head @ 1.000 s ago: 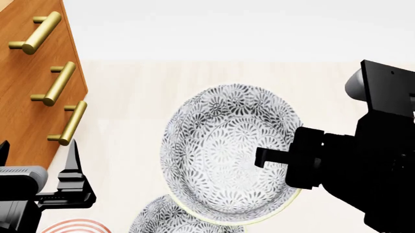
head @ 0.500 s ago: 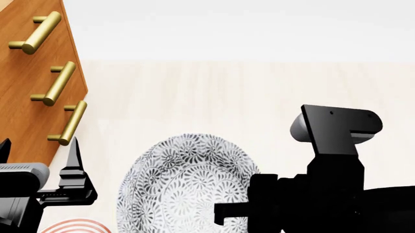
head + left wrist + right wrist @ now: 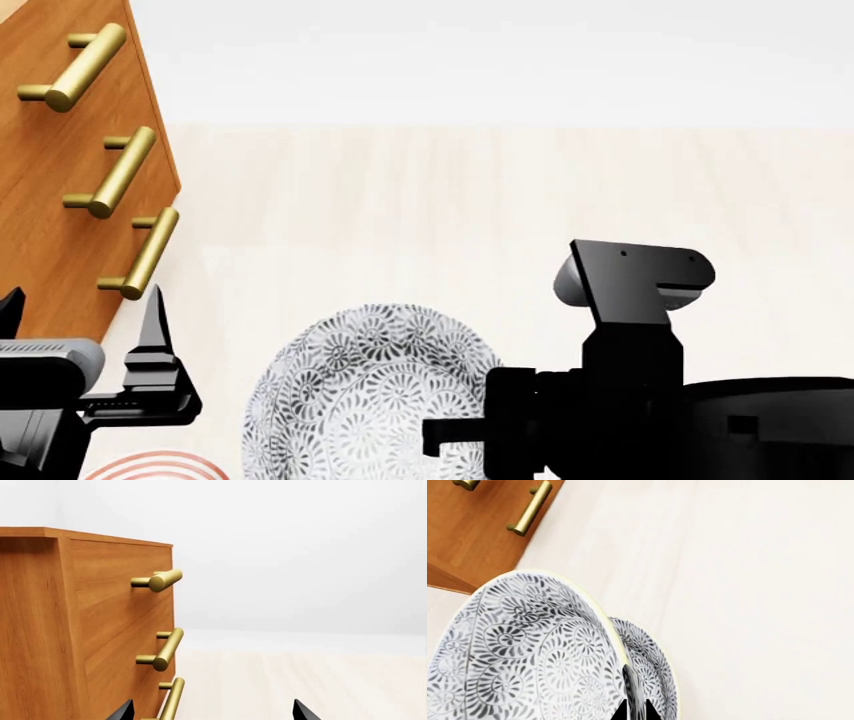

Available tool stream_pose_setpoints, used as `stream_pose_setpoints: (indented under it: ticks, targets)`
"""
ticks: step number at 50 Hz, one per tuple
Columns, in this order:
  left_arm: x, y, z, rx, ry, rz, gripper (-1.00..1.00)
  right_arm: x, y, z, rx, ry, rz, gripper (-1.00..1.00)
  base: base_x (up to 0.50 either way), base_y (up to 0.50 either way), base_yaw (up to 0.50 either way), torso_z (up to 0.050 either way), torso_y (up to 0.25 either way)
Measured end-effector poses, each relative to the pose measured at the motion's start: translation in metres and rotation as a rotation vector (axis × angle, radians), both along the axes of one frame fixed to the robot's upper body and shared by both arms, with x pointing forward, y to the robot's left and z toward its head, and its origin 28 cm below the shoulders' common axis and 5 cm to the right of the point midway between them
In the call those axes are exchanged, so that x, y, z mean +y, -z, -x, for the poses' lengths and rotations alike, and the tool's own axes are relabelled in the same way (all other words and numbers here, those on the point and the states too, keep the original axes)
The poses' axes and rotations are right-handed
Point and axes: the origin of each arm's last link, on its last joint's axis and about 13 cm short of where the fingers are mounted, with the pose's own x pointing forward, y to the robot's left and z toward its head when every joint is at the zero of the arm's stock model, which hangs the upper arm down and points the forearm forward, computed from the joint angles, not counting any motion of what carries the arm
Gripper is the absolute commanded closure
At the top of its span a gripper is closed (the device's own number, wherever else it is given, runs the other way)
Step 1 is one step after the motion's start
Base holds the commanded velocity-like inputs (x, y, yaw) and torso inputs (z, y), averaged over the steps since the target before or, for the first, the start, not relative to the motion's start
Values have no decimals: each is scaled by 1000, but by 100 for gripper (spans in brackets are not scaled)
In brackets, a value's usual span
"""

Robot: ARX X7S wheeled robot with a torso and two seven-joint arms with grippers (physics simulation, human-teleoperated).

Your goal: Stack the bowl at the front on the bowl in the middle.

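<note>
We held the deep grey-black floral front bowl [image 3: 520, 655] by its wall, right gripper [image 3: 634, 711] jaws clamped thinly, lowering onto the matching middle bowl [image 3: 650, 665]; left gripper [image 3: 210, 711] jaws apart, idle.

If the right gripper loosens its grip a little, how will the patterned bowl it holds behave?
The bowl looks glazed and rigid, so it may slip. The right gripper pinches only its thin rim, so it could swing or tilt. Dropped, it probably chips against the bowl beneath.
</note>
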Motion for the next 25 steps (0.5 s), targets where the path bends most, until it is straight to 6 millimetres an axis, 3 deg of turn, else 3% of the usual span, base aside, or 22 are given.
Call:
stream_pose_setpoints:
  ticks: [25]
  targets:
    - [-1, 4, 2, 6, 5, -8, -100, 7, 26, -24, 58, -24, -1, 100, 0, 0, 0, 0, 0]
